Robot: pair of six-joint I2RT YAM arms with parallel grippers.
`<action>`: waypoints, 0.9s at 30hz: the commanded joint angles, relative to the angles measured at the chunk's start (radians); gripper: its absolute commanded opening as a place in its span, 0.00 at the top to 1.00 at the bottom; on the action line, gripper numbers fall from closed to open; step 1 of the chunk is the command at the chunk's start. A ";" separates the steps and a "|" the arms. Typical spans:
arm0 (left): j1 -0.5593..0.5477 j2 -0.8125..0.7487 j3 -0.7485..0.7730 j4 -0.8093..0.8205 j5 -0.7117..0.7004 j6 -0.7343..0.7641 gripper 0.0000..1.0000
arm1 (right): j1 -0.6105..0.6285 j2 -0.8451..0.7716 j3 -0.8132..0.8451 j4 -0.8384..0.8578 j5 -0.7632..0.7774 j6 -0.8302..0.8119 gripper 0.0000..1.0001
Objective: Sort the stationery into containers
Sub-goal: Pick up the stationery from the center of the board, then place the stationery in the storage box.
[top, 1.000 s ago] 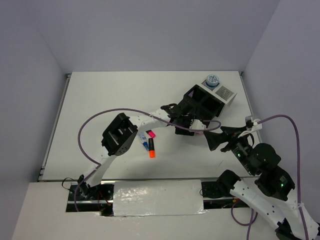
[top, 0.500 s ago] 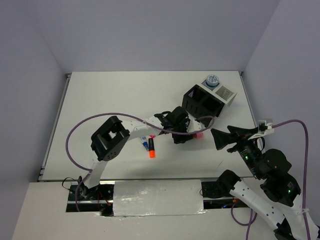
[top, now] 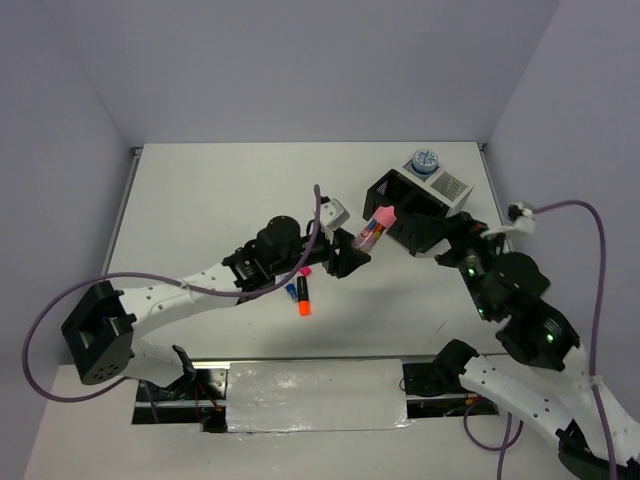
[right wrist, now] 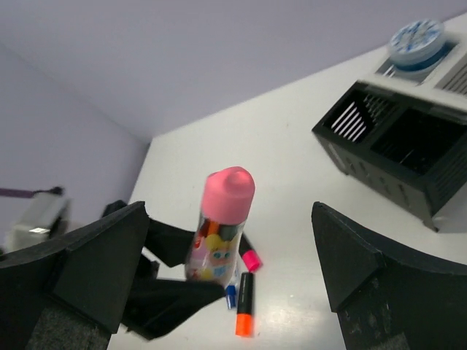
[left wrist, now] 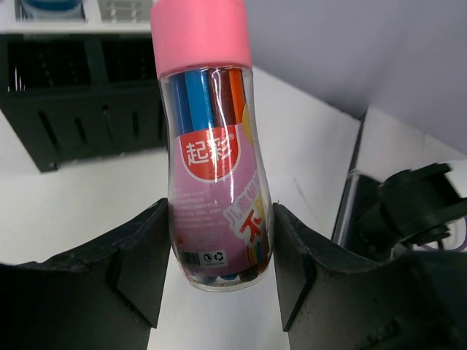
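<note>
Left wrist: capsule (left wrist: pixel 215 168) in left tool (left wrist: pixel 219 222)

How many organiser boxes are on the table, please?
2. The black box stands at the table's far right; the white mesh box sits directly behind it. No others show.

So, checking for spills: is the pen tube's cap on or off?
On: the pink cap closes the pen tube in the left gripper.
</note>
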 commanded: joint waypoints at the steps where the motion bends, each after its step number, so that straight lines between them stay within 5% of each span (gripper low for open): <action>1: -0.020 -0.065 -0.067 0.228 0.009 -0.115 1.00 | 0.000 0.140 -0.002 0.140 -0.100 0.043 0.00; 8: -0.023 -0.138 -0.130 0.296 0.053 -0.137 1.00 | -0.002 0.237 -0.032 0.266 -0.212 0.057 0.02; 20: -0.023 -0.167 -0.173 0.359 0.021 -0.134 1.00 | 0.000 0.263 -0.083 0.229 -0.244 0.107 0.08; 23: -0.023 -0.168 -0.178 0.377 0.017 -0.132 1.00 | 0.000 0.278 -0.092 0.264 -0.287 0.101 0.17; 26: -0.023 -0.165 -0.170 0.373 0.020 -0.132 1.00 | -0.002 0.293 -0.103 0.336 -0.361 0.092 0.38; 27: -0.023 -0.164 -0.167 0.361 0.029 -0.126 1.00 | -0.002 0.298 -0.110 0.382 -0.381 0.083 0.55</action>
